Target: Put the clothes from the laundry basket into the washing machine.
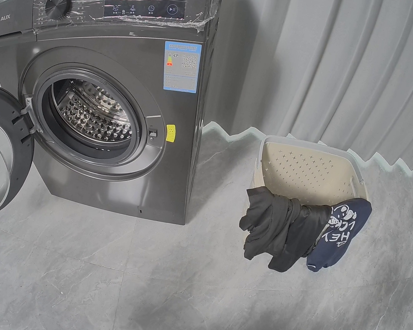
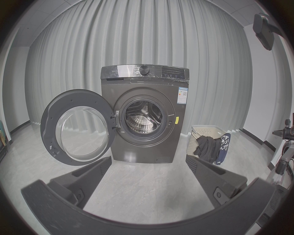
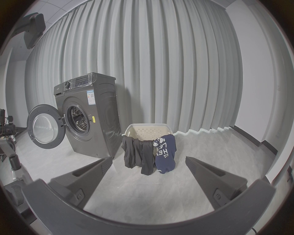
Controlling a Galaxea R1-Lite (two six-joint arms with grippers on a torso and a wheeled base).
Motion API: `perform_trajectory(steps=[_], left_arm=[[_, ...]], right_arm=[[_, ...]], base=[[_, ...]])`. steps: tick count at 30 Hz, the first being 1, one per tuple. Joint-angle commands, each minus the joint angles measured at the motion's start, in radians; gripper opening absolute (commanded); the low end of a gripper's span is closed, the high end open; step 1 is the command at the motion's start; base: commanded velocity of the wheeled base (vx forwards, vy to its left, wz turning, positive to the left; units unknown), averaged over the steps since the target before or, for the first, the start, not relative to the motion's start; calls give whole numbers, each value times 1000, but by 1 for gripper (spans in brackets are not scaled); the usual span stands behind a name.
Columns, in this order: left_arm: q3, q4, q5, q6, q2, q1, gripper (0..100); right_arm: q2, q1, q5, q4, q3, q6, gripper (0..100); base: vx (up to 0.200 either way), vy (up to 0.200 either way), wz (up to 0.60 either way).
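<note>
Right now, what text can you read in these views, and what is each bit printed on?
"AUX": white logo on the washing machine, top front corner.
"HEY": white letters on the navy shirt hanging over the laundry basket rim; the line beside it is partly folded and unreadable.
Blue sticker on the washer front: print too small to read.
Control panel icons and captions: too small to read.
Yellow tag by the door opening: nothing legible.

Washer (image 1: 174, 168): satin grey metal casing, panel under crinkled clear film (image 1: 140, 4); drum (image 1: 94, 117) shiny perforated metal. Basket (image 1: 310, 171): matt perforated plastic. Clothes (image 1: 285, 224): soft matt cloth. Floor (image 1: 170, 282): smooth, faintly glossy stone-look tile. Curtain (image 1: 339, 65): pleated cloth.
</note>
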Motion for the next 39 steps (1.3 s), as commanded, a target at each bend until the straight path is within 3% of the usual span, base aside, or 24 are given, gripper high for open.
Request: perform_trajectory(steps=[1, 16, 39], left_arm=[[16, 1, 0, -1, -12, 1, 100], [16, 1, 0, 0, -12, 1, 100], [16, 1, 2, -1, -12, 1, 100]], right_arm=[[-13, 1, -1, 0, 16, 0, 100], [-13, 1, 1, 0, 16, 0, 100], [-13, 1, 1, 0, 16, 0, 100]], base=[[200, 0, 0], [0, 0, 0], [0, -183, 0]])
